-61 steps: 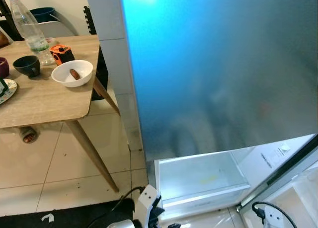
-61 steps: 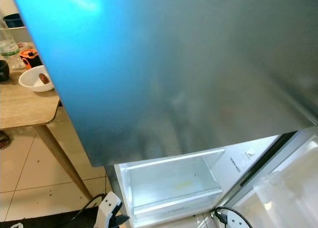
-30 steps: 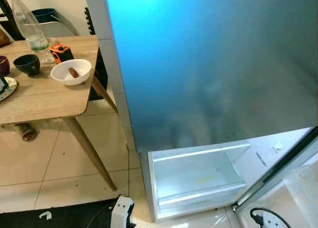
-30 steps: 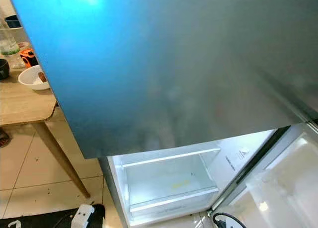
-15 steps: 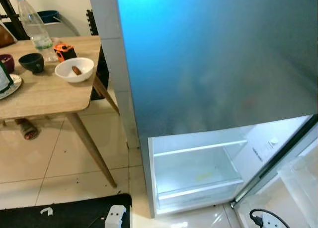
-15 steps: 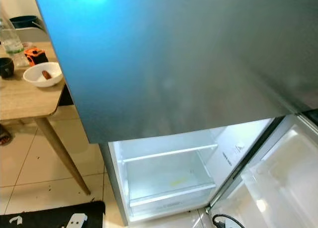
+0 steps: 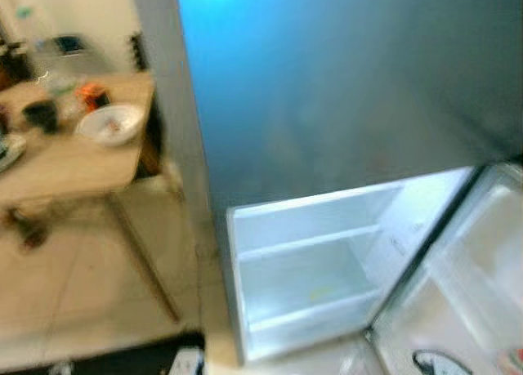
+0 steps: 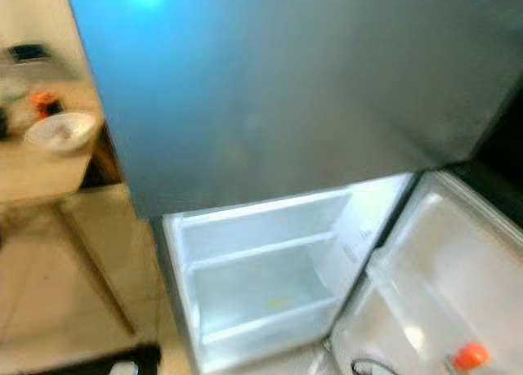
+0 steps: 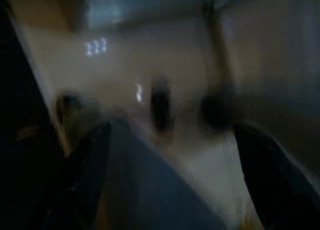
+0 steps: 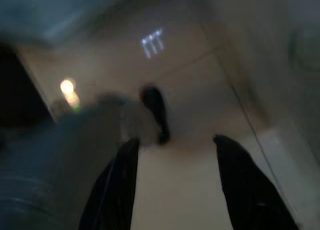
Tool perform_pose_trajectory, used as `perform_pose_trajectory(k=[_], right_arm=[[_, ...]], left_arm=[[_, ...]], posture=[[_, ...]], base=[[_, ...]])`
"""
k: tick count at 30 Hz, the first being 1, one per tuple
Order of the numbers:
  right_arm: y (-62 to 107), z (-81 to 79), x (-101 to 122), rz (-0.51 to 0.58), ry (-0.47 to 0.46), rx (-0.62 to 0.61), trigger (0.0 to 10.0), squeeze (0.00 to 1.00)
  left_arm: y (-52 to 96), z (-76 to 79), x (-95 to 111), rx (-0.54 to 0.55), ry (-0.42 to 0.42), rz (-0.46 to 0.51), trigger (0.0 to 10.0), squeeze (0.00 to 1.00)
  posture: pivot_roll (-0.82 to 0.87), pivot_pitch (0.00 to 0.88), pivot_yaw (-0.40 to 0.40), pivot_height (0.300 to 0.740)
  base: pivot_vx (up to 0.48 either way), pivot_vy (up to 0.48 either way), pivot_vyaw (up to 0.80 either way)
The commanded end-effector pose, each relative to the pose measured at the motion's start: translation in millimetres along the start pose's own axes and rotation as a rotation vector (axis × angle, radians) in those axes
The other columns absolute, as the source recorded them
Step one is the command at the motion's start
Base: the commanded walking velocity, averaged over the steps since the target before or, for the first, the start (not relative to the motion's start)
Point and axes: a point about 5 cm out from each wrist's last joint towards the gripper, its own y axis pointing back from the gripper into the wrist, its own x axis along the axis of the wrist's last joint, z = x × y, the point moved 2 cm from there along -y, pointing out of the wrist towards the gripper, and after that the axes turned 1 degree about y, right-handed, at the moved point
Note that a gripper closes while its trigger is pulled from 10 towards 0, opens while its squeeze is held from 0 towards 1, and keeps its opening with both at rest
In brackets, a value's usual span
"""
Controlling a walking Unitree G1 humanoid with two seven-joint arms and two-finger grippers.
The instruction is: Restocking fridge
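The fridge stands before me with its tall grey upper door (image 8: 310, 73) shut. Below it the lower compartment (image 7: 306, 269) is open, white and lit, with two shelves (image 7: 310, 243) across it and nothing resting on them. Its door (image 8: 445, 261) swings out to my right, and an orange-capped bottle (image 8: 470, 356) sits low in the door bin. Both arms hang over the floor. In the right wrist view my right gripper (image 10: 175, 140) is open with bare tile between its fingers. My left gripper (image 9: 172, 130) also looks open in its dark, blurred wrist view.
A wooden table (image 7: 73, 167) stands to the left of the fridge, carrying a white bowl (image 7: 110, 123), a dark cup (image 7: 39, 113) and an orange item (image 7: 91, 93). Beige tile floor (image 7: 90, 285) lies under it. A dark mat (image 7: 114, 360) borders the bottom edge.
The camera has swung to the right and the picture has blurred. More of the open lower door and the orange-capped bottle in it have come into sight.
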Motion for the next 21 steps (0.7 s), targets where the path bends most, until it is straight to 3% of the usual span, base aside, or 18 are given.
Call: perform_pose_trajectory(k=[1, 4, 8, 10, 21], right_arm=[[-0.4, -0.6, 4.7, 0.020, 0.010, 0.004, 10.0, 0.00], [-0.4, -0.7, 4.9, 0.020, 0.010, 0.005, 10.0, 0.00], [-0.2, 0.0, 4.2, 0.017, 0.011, 0.002, 10.0, 0.00], [-0.2, 0.3, 4.1, 0.016, 0.011, 0.002, 10.0, 0.00], [-0.2, 0.3, 4.3, 0.015, 0.017, 0.002, 10.0, 0.00]], left_arm=[[4.3, -1.7, -18.4, 0.012, 0.026, -0.061, 10.0, 0.00], [4.0, -1.3, -18.5, 0.013, 0.026, -0.061, 10.0, 0.00], [3.5, -0.4, -18.9, 0.009, 0.025, -0.063, 10.0, 0.00], [3.2, 0.5, -19.7, 0.007, 0.024, -0.066, 10.0, 0.00], [2.6, 0.1, -18.8, 0.020, 0.031, -0.059, 10.0, 0.00]], posture=[[-0.07, 0.074, -0.043, 0.740], [-0.07, 0.074, -0.043, 0.740], [-0.07, 0.073, -0.044, 0.740], [-0.07, 0.073, -0.044, 0.740], [-0.07, 0.068, -0.045, 0.740]], base=[[0.000, 0.000, 0.00], [-0.480, 0.000, 0.00], [0.000, 0.000, 0.00], [-0.480, 0.000, 0.00], [0.000, 0.000, 0.00]])
